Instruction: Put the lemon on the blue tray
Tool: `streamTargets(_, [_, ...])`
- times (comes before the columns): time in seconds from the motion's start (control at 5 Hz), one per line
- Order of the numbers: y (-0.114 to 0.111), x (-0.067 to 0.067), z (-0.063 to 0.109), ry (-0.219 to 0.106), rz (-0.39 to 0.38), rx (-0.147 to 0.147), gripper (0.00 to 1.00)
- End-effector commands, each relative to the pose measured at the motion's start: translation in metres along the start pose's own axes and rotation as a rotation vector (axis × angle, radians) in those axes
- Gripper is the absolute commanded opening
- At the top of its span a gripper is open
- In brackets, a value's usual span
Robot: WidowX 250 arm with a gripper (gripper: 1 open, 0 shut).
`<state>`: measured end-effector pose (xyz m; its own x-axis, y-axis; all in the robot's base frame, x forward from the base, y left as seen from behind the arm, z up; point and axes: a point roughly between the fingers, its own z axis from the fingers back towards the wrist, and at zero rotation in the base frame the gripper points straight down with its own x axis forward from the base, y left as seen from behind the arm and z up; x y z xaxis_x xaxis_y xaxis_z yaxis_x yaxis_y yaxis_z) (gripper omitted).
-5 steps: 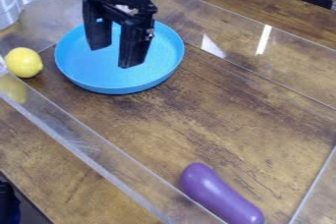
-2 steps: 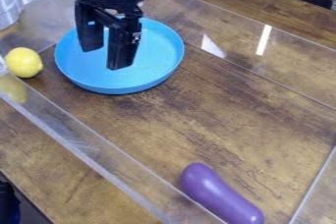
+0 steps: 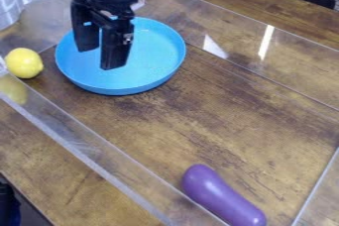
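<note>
The lemon (image 3: pixel 23 62) is a small bright yellow oval lying on the wooden table at the far left, just outside the blue tray. The blue tray (image 3: pixel 157 66) is a large round shallow dish with a raised rim in the upper left. My black gripper (image 3: pixel 101 55) hangs over the tray's left part, its two fingers pointing down and spread apart with nothing between them. It stands to the right of the lemon, apart from it.
A purple eggplant-shaped thing (image 3: pixel 220 195) lies near the bottom edge at the right. Clear plastic walls (image 3: pixel 79 146) run around the wooden table, one crossing diagonally along the lower left.
The gripper has shifted left over the tray, toward the lemon, still open. The lemon, tray and purple thing have not moved.
</note>
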<state>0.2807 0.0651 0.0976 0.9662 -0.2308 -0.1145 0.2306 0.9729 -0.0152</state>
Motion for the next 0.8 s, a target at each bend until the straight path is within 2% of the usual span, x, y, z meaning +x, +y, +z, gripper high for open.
streamTargets(0.0, [0.017,-0.004,0.005,-0.025,-0.018,0.021,1.0])
streamTargets(0.4, [0.052,-0.017,0.003,-0.035,-0.077,0.048,1.0])
streamTargets(0.6, [0.076,-0.027,0.002,-0.036,-0.092,0.064,1.0])
